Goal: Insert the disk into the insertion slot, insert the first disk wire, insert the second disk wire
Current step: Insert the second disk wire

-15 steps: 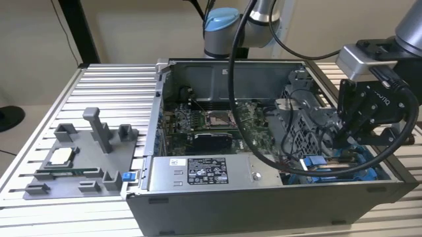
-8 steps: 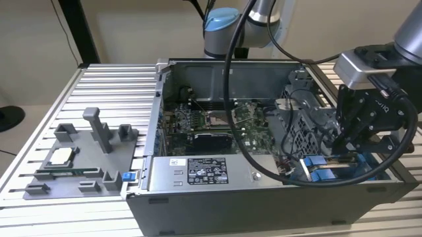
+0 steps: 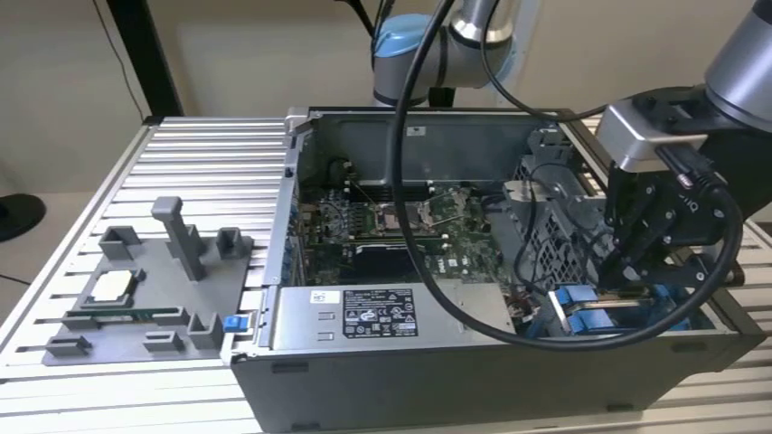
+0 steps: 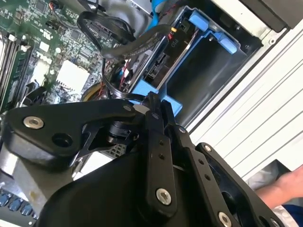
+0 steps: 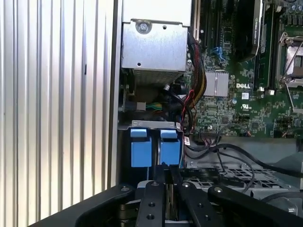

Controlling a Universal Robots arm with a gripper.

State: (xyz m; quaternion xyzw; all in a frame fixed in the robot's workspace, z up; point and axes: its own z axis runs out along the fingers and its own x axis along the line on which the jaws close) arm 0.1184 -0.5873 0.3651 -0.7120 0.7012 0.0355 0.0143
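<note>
The disk (image 4: 158, 66) lies in its bright blue carrier frame (image 4: 199, 52) at the case's front corner on the exterior view's right. Its two blue tabs (image 5: 155, 147) stand side by side in the first wrist view. The insertion slot (image 3: 558, 246), the drive bay, sits right at them. My gripper (image 3: 625, 276) hangs right over the blue frame. Its fingertips (image 4: 154, 100) are pressed together and shut at the frame's edge, with nothing seen between them. Black wires (image 4: 118, 45) loop over the disk's end.
A grey labelled power-supply box (image 3: 374, 316) fills the case's near side, with the motherboard (image 3: 399, 226) behind it. A grey fixture plate (image 3: 133, 298) holding small parts lies on the slatted table (image 3: 193, 163). A person's hand (image 4: 284, 189) is nearby. The arm's thick cable (image 3: 711, 298) loops low.
</note>
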